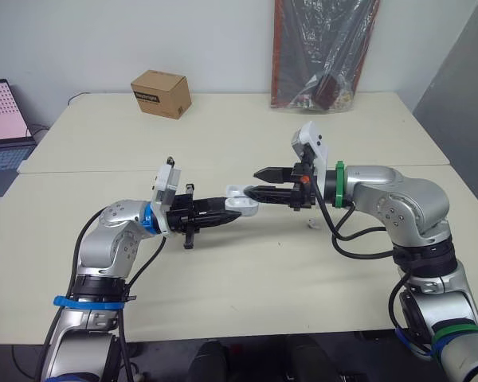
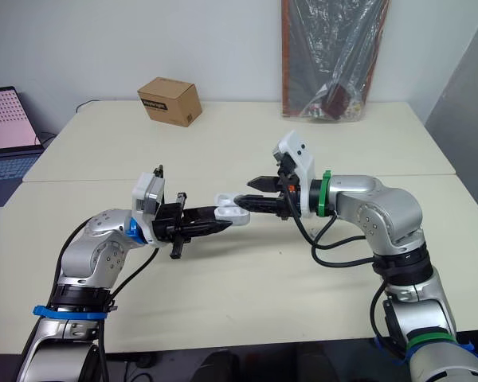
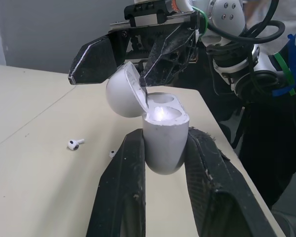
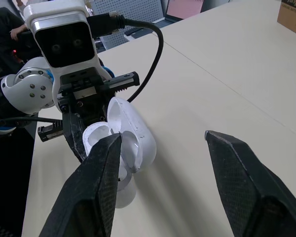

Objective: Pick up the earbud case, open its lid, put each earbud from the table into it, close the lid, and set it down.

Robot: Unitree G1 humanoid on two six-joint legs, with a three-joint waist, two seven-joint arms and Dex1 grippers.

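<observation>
— Largest entries?
— Cream tabletop (image 1: 223, 302). Left gripper (image 1: 236, 212): black fingers clamped on the body of the white rounded plastic earbud case (image 3: 164, 136), held above the table with its lid swung open. Right gripper (image 1: 252, 181): fingers apart, one tip at the raised lid.
— Smallest?
— One white earbud (image 3: 75, 143), lying on the table under the right gripper's wrist, untouched.

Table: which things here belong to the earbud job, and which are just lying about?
Job:
- case, held in the left hand
- its lid, open, with the right hand at it
- earbud on the table
- small white piece beside it, perhaps the second earbud

Lying about:
- cardboard box
- laptop
- plastic-wrapped bundle
</observation>
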